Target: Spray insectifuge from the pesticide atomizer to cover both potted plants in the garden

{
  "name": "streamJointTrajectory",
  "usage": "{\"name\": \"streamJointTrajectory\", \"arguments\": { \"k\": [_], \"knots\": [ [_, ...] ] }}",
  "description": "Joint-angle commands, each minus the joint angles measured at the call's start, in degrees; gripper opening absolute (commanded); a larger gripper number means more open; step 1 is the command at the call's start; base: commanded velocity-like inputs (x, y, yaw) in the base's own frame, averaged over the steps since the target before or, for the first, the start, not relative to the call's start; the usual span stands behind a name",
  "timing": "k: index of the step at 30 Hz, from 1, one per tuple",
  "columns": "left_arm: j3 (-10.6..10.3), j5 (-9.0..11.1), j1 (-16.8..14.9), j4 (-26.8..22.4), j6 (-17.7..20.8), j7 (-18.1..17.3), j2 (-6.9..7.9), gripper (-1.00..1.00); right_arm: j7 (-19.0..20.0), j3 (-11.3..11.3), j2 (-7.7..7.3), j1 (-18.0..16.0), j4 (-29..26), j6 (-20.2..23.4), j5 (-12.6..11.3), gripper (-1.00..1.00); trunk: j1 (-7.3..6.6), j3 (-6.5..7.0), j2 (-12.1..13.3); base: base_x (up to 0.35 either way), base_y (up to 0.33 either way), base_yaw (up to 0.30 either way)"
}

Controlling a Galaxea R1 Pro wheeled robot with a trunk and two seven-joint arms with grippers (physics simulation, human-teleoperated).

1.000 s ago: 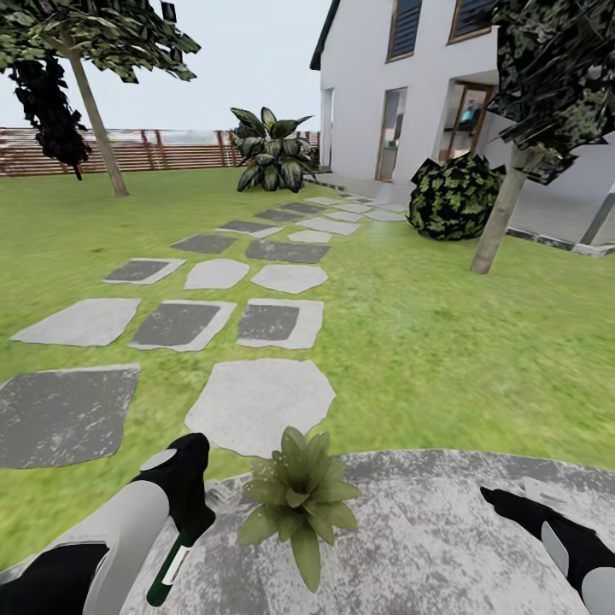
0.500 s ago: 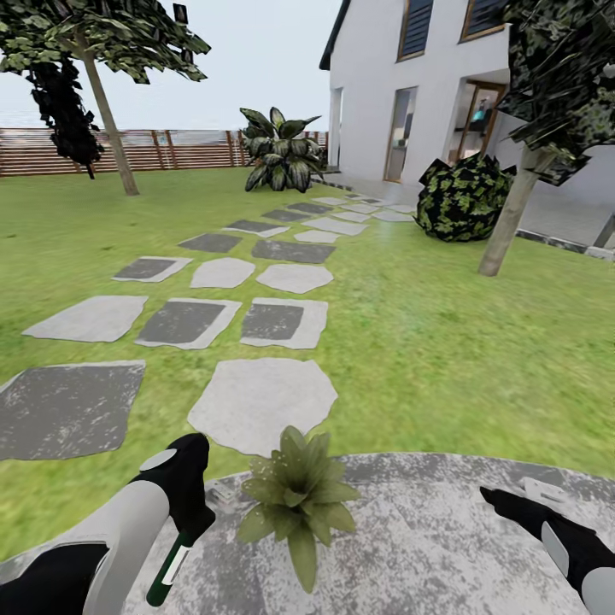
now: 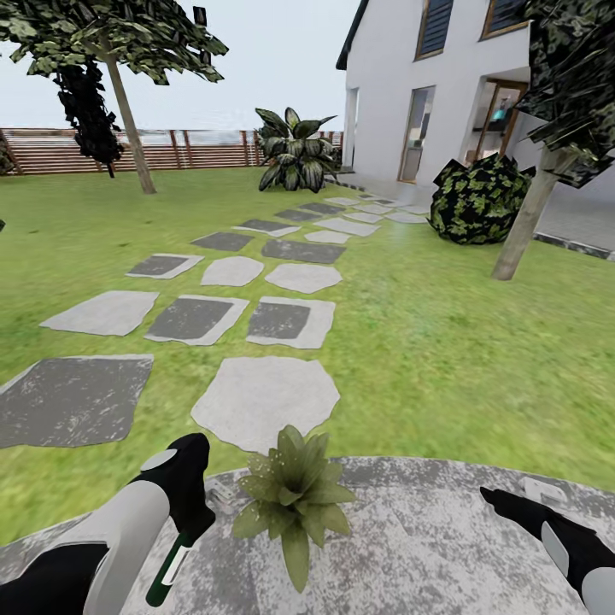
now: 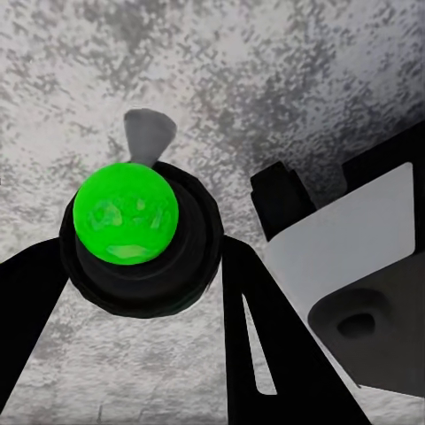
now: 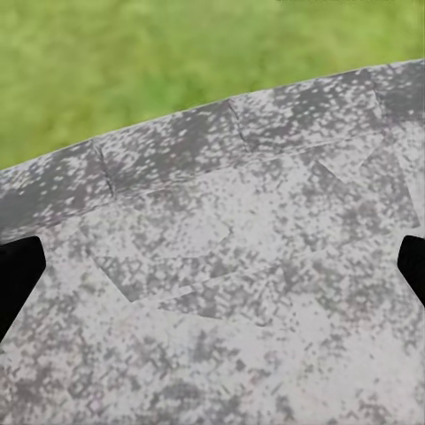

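A: Which step is in hand now?

B: I judge it is the spraying step. The left gripper (image 3: 190, 512), at the lower left of the head frame, is clamped on the atomizer (image 3: 168, 570). The bottle hangs down from it, dark green with a pale label, over the grey patio (image 3: 444, 547). In the left wrist view the atomizer (image 4: 135, 232) is a bright green round shape in a black ring, and the black fingers (image 4: 252, 350) run along its two sides.

A: And where is the plant?

B: One plant (image 3: 293, 500) stands at the bottom centre of the head frame, on the patio near its far edge, just beside the left gripper. I cannot see its pot, the leaves cover it.

A: What does the next move call for?

B: In my opinion the nozzle must be turned toward the leaves, and I cannot tell where it points now. The bottle is beside the plant, not above it, so a small move toward the centre may be needed before the trigger is pressed.

A: The right gripper?

B: The right gripper (image 3: 512, 495) is at the lower right, with nothing in it. In the right wrist view its dark fingertips (image 5: 19, 274) sit at the two side edges, wide apart, over the patio and a strip of lawn (image 5: 177, 62).

A: Please count the things.

B: One atomizer, one plant in view although the task names two, two grippers, one patio. Two thin tree trunks, and one dark bush (image 3: 478, 198) at the upper right.
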Motion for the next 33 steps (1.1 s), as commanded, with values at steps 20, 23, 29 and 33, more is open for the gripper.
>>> {"name": "streamJointTrajectory", "arguments": {
  "k": [20, 23, 29, 33],
  "knots": [
    [-3.5, -4.4, 0.0, -0.1, 0.3, -0.5, 0.2, -1.0, 0.4, -0.5, 0.02, -0.1, -0.1, 0.3, 0.6, 1.0, -0.01, -0.24, 0.0, 0.0, -0.101, 0.104],
    [-3.4, -4.4, 0.0, -0.2, 0.3, -0.5, 0.88, -1.0, 0.4, -0.5, 0.04, 0.0, -0.1, 0.3, 0.6, 1.0, -0.01, -0.24, 0.0, 0.0, 0.0, 0.01],
    [-3.1, -4.3, 0.0, -0.5, 0.3, -0.6, 2.12, -1.0, 0.4, -0.5, 0.02, 0.0, -0.1, 0.3, 0.6, 1.0, -0.01, -0.24, 0.0, 0.0, 0.0, 0.001],
    [-3.0, -4.2, 0.0, -0.5, 0.3, -0.6, 2.0, -1.0, 0.4, -0.5, 0.04, 0.0, -0.1, 0.3, 0.6, 1.0, -0.01, -0.24, 0.0, 0.0, 0.0, 0.0]
  ]
}}
